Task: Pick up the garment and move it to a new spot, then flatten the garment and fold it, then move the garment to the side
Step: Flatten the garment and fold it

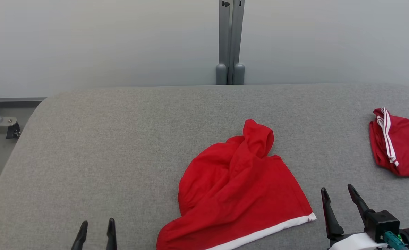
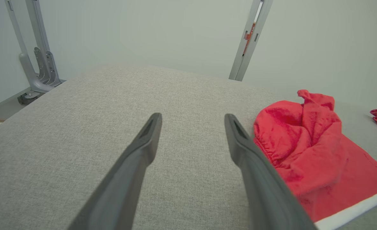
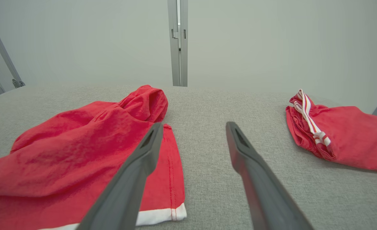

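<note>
We judge: pick-up step, grasp not yet made. Crumpled red garment (image 1: 239, 187) lies on grey tabletop (image 1: 121, 139), front-middle, white hem toward us, between our two tools. Striped other garment (image 1: 398, 149) sits well apart at far right. Our left tool (image 1: 98, 221): fingers apart, empty, over bare tabletop left of cloth. Our right tool (image 1: 337, 188): fingers apart, empty, just beside hem corner. Next move, we think: bring tools onto cloth edges, pinch fabric only, not tabletop cover.

My right gripper (image 1: 337, 188): two long dark fingers (image 3: 134, 179), matte, slim, tapering to points, shallow slot near each tip. Black boxy block (image 1: 381, 222) at base. Teal connector (image 1: 394, 240) beside it. White shell (image 1: 357, 242) underneath. My left gripper (image 1: 98, 221): same dark pair.
</note>
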